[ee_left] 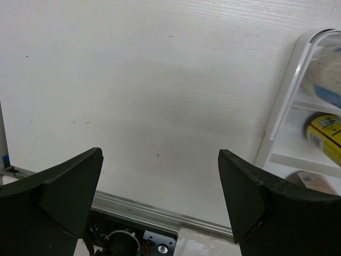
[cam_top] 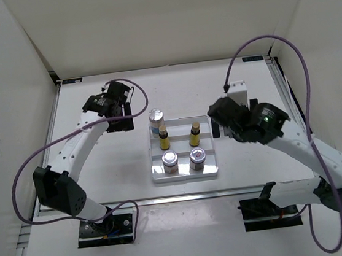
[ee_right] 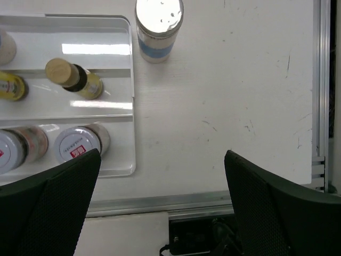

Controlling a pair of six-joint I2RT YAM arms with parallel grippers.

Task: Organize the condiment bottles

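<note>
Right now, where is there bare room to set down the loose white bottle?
The tray's back step is bare between the white bottle on it and the right rim. The table is bare left of the tray, and right of it in front of the loose white bottle. Crowded: the middle step holds both yellow bottles, the front step both jars.

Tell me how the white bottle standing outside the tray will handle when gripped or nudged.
The white bottle looks rigid, so it should keep its shape under a grip. It stands upright on the table and seems taller than wide, so a push near its silver cap may tip it. Its round, smooth wall would probably roll once down, and might slip in a loose grip.
</note>
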